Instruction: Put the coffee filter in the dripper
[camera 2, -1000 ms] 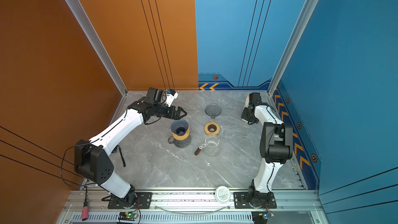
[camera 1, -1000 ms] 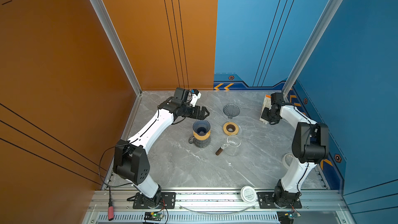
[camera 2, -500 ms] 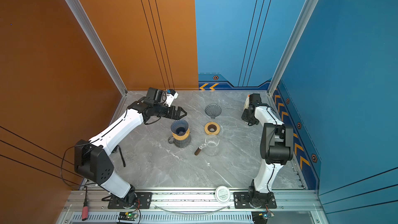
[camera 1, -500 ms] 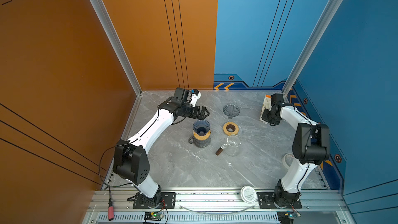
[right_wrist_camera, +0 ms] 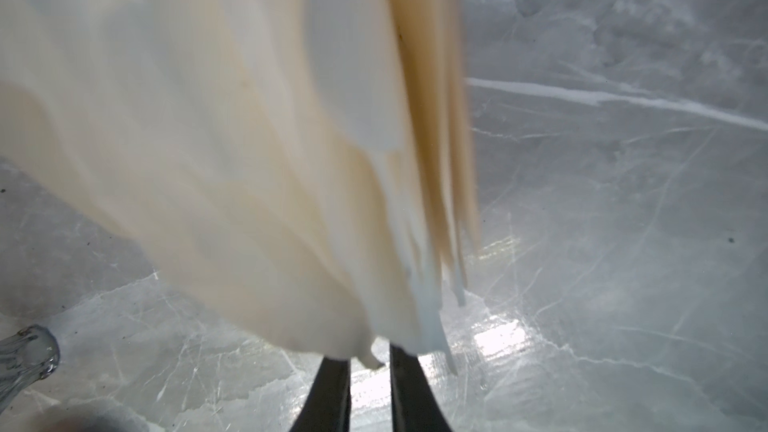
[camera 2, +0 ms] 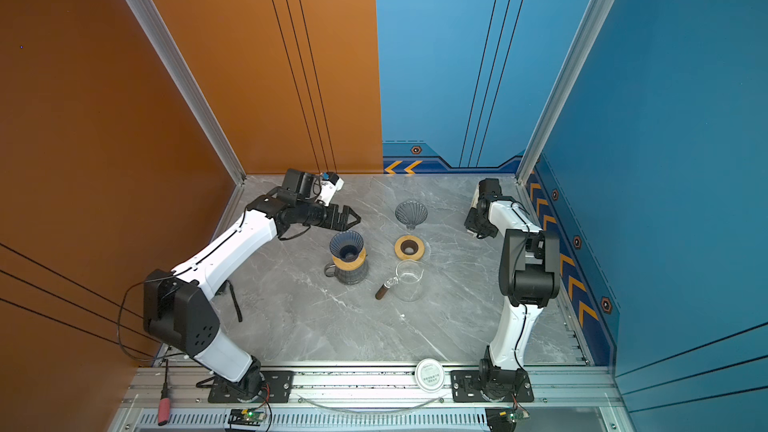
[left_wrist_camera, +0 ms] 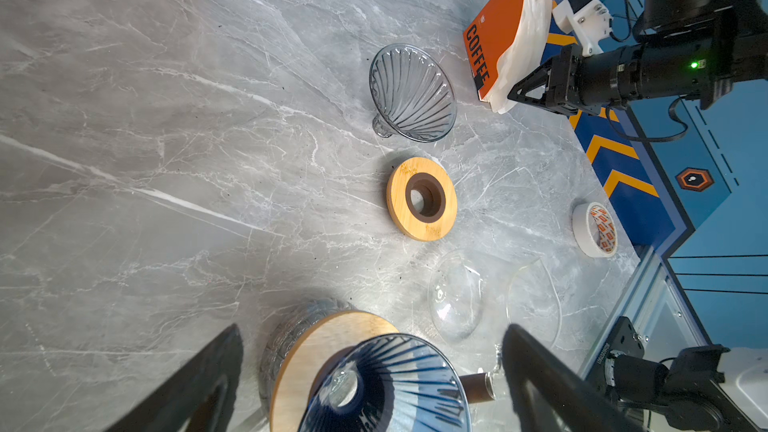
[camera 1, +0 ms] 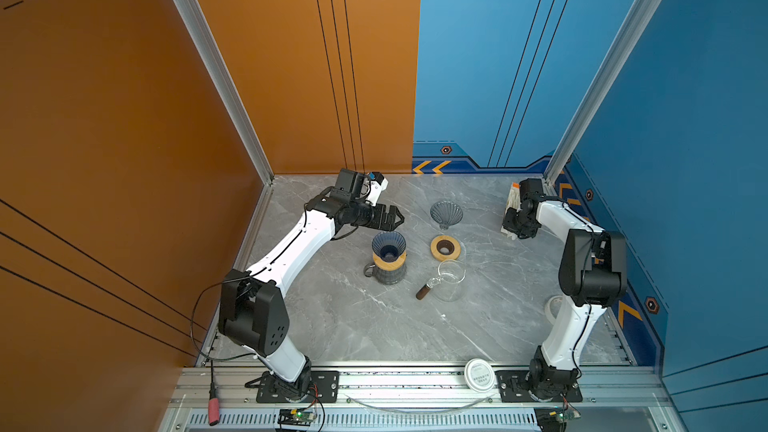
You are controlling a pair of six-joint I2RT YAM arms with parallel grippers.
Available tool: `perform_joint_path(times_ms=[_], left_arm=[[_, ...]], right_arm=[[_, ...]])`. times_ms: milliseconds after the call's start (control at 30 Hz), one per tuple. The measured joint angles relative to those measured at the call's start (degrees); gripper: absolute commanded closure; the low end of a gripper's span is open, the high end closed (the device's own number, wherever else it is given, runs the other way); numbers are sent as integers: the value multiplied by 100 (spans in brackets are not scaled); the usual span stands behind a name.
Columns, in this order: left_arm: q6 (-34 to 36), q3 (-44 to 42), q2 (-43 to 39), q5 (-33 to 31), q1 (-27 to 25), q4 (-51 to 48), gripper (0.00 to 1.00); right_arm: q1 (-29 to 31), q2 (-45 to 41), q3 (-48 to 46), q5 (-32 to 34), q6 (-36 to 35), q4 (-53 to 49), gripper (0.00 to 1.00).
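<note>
- My left gripper (camera 1: 392, 218) hangs above the tabletop (camera 1: 353, 326) at the back left, pointing toward the middle. Its fingers (left_wrist_camera: 199, 376) are spread wide with nothing between them.
- Just in front of it is the blue dripper (camera 1: 388, 244). It sits upright in a wooden collar (left_wrist_camera: 316, 351) on top of a dark glass server (camera 1: 386, 276), whose handle points to the left in both top views. I see no paper in the cone; its ribs and centre hole show bare in the left wrist view.
- Right of that, toward the back, a smoky clear glass dripper (camera 1: 446, 214) stands upright, apart from everything else.
- Nearer me, a loose wooden ring (camera 1: 445, 247) with a dark inner hole lies flat.
- Just in front of the ring, a clear glass jug (camera 1: 451, 284) stands with its brown handle (camera 1: 424, 293) pointing front-left.
- A white round lid (camera 1: 479, 374) rests on the front rail.
- At the back right, my right gripper (camera 1: 510, 229) is down at the lower edge of the coffee filters (left_wrist_camera: 524, 35).
- The filters are a white stack fanning out of an orange box (left_wrist_camera: 496, 31) marked COFFEE. The box leans near the blue wall, well apart from both drippers.
- In the right wrist view only a narrow slit shows between the fingers (right_wrist_camera: 328, 392). The paper edge covers their tips, so I cannot tell whether they pinch a sheet.
- A roll of white tape (left_wrist_camera: 594, 229) lies by the right wall.
</note>
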Motion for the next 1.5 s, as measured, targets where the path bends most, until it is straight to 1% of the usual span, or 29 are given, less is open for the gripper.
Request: perform_joint_path(times_ms=[133, 367, 700, 1200, 1433, 1467, 1500], left_arm=[[0, 0, 13, 0, 0, 0, 2], [0, 0, 57, -2, 0, 0, 2], [0, 0, 57, 0, 0, 0, 2], [0, 0, 57, 0, -37, 0, 2], [0, 0, 57, 0, -37, 0, 2], [0, 0, 57, 0, -37, 0, 2], [0, 0, 57, 0, -37, 0, 2]], right_arm=[[0, 44, 81, 0, 0, 2, 86], [0, 61, 149, 7, 9, 0, 100], [0, 37, 92, -11, 4, 7, 100], [2, -610, -588, -166, 46, 2, 100], [0, -785, -903, -243, 48, -2, 100], [0, -807, -953, -249, 48, -7, 94], [0, -817, -984, -262, 48, -24, 91]])
